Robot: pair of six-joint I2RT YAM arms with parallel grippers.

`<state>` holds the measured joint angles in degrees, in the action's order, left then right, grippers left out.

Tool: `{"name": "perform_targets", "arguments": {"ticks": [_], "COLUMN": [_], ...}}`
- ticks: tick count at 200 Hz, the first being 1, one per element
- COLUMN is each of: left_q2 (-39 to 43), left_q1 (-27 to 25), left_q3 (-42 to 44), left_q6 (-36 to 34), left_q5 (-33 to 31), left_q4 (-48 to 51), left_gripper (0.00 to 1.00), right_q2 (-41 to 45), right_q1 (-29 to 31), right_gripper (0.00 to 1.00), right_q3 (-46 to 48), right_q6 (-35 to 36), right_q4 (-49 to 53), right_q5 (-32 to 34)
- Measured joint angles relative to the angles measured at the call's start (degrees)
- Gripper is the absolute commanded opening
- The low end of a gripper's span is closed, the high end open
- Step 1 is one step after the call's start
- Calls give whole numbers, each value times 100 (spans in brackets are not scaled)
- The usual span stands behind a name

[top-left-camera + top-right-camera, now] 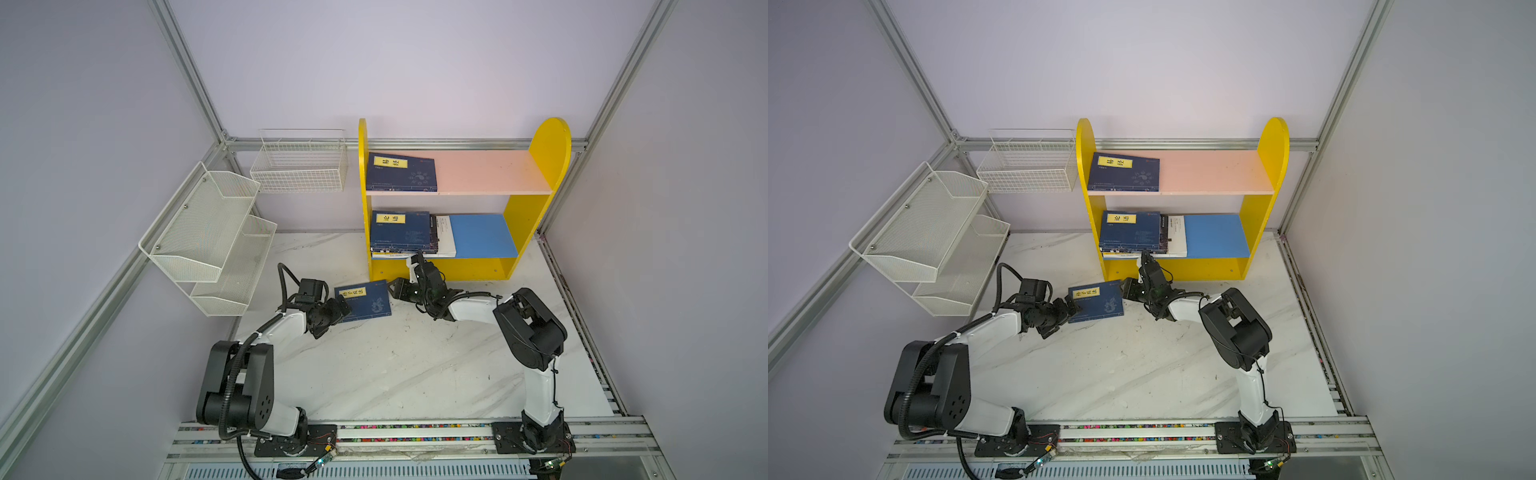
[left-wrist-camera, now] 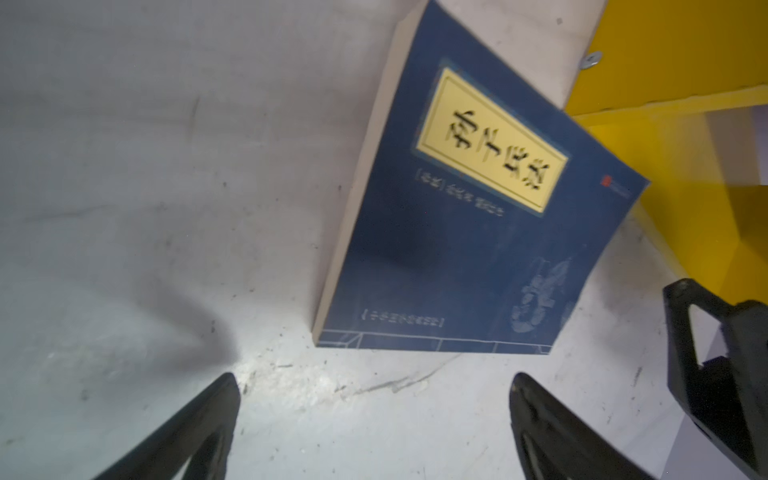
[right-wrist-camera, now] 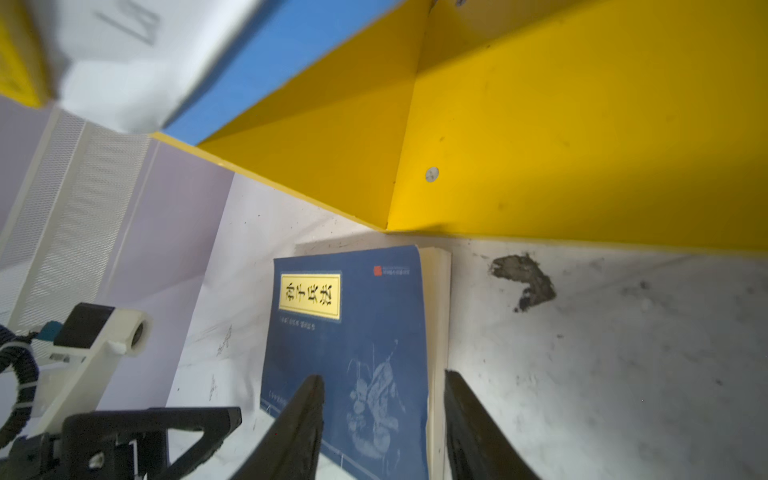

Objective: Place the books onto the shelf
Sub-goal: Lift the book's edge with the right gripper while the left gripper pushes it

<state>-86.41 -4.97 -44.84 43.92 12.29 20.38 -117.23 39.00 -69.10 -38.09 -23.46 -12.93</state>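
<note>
You are working over a scuffed white marble tabletop [image 1: 395,374] boxed in by lavender walls [image 1: 415,62], and one book is lying on it unshelved. Nearest you, the left gripper [image 2: 374,380] is standing with its jaws spread wide and nothing in them. The loose navy book [image 1: 365,301] is lying flat just ahead of those jaws, its bottom edge facing the gap and apparently not touching the fingertips. Across the book, the right gripper [image 3: 382,378] is hovering with its jaws roughly half apart, one finger over the cover and the other past the page edge. It appears to be gripping nothing. Closing there, you are risking a pinch on the cover and a few pages only, so the thin paperback could be sagging or fanning open as it rises. With both grippers sitting near each other across one small book, a shove from the left could be driving it into the right fingers. Just beyond the right jaws the shelf [image 1: 536,216] is standing close. Above them, the stack of books [image 1: 401,230] on the blue lower board [image 1: 482,235] is reaching the front edge, so a straight lift could be knocking it. Farthest from the jaws, the pink upper board [image 1: 490,170] is carrying a second navy book [image 1: 401,172].
</note>
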Motion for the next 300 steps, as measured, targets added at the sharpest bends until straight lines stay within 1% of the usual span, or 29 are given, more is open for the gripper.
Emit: {"name": "perform_targets", "arguments": {"ticks": [44,73,96,109,130,138,168,199,225,258,278,300], "left_q2": [-313,-616,-756,-789,-798,-798,-798,-785,-706,-271,20,116], "left_q1": [48,48,48,50,59,72,83,83,83,103,160,197], "left_q3": [-243,-511,-651,-673,-673,-673,-673,-673,-673,-671,-671,-667], "left_q6": [-17,-20,-20,-20,-22,-22,-22,-20,-66,-280,-428,-522], "left_q5": [-87,-81,-50,-15,26,48,98,101,103,151,330,551], "left_q4": [-170,-308,-369,-413,-439,-442,-446,-442,-249,249,518,782], "left_gripper": [100,100,100,100,100,100,100,100,100,100,100,100], "right_q2": [-540,-723,-778,-776,-778,-776,-776,-745,-590,-122,173,337], "right_q1": [199,308,417,501,579,588,584,579,579,483,345,140], "right_gripper": [51,50,48,41,20,14,0,0,0,0,0,0], "right_q3": [-256,-442,-546,-551,-533,-533,-535,-531,-514,-256,15,291], "right_q6": [-39,-63,-68,-90,-166,-199,-205,-264,-533,-1067,-1325,-1523], "right_q4": [-66,-76,-66,-68,-68,-48,63,149,433,684,721,745], "right_q5": [490,579,608,605,595,588,496,470,358,-105,-431,-697]}}
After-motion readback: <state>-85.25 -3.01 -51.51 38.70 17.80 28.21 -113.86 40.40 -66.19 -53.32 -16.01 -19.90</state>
